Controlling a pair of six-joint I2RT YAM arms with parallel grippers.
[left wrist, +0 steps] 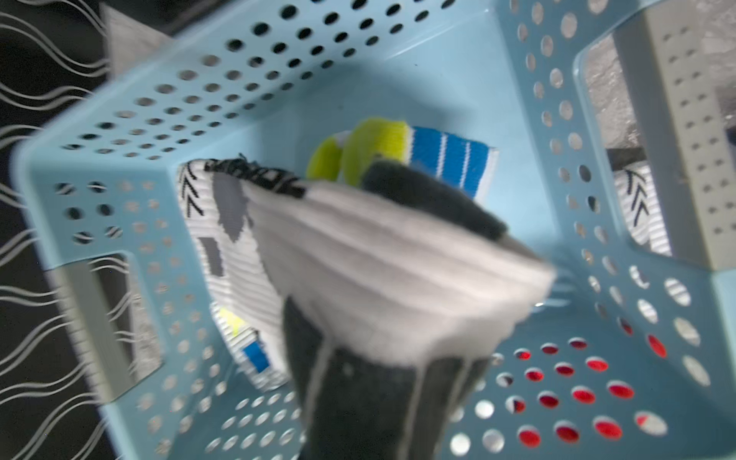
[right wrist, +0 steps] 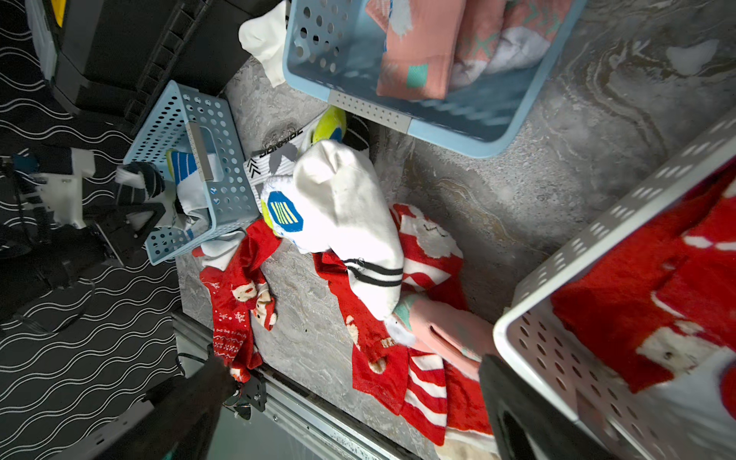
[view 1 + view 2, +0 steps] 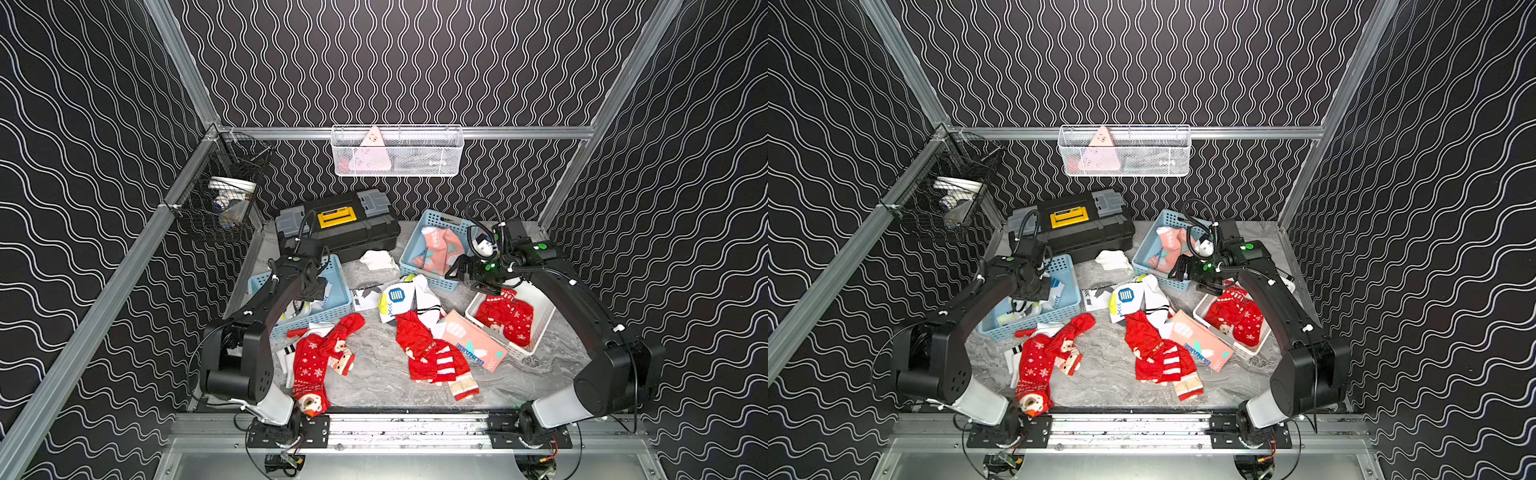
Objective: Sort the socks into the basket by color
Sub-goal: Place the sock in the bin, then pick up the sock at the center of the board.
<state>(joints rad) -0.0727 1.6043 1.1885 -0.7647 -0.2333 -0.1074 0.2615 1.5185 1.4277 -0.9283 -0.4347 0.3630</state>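
One pink sock [image 3: 469, 338]; blue lettering "SUNAIBE"

High over the front rail [image 3: 407, 424], the stereo head looks steeply down and toward the back wall. It's far enough off to take in the whole marble table [image 3: 374, 374], the side walls and the white mesh basket [image 3: 415, 156] hung at the back. Both top views carry nearly the same scene, just nudged sideways. Left wrist camera: very close, blurred, peering into the left blue basket [image 1: 119, 131], a white sock [image 1: 378, 271] crowding its foreground. Right wrist camera hangs higher, looking down across the table toward the robot's left. It shares that basket, the far blue basket [image 2: 454, 127], the white basket [image 2: 549, 350] and the front rail with the top views.
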